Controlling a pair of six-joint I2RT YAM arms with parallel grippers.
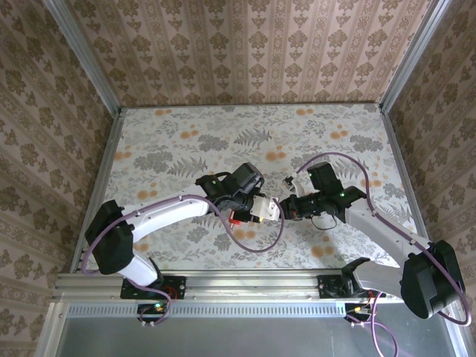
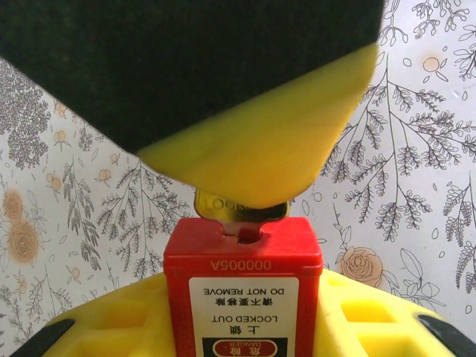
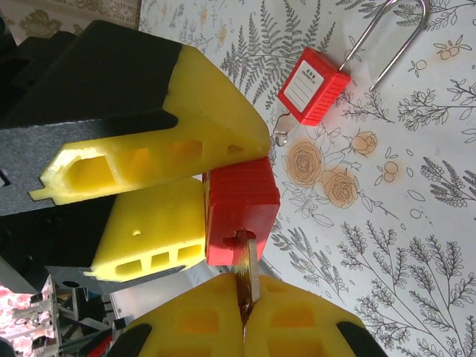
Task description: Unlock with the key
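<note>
A red padlock (image 2: pixel 243 275) with a white "LOCKED OUT" label sits clamped between the yellow fingers (image 3: pixel 160 230) of my left gripper (image 1: pixel 262 209), held above the table. A brass key (image 3: pixel 250 277) stands in the keyhole on the padlock's end face (image 3: pixel 242 212). My right gripper (image 3: pixel 249 316) is shut on the key's head, its blade partly inside the lock. In the left wrist view the key's head (image 2: pixel 222 207) shows just under the right gripper's yellow fingertip (image 2: pixel 268 141). The two grippers meet tip to tip at the table's middle (image 1: pixel 277 208).
A second red padlock (image 3: pixel 312 85) with a long steel shackle (image 3: pixel 394 37) lies flat on the flowered table (image 1: pixel 223 134), beyond the left gripper. Patterned walls (image 1: pixel 245 44) enclose the table on three sides. Purple cables loop beside both arms.
</note>
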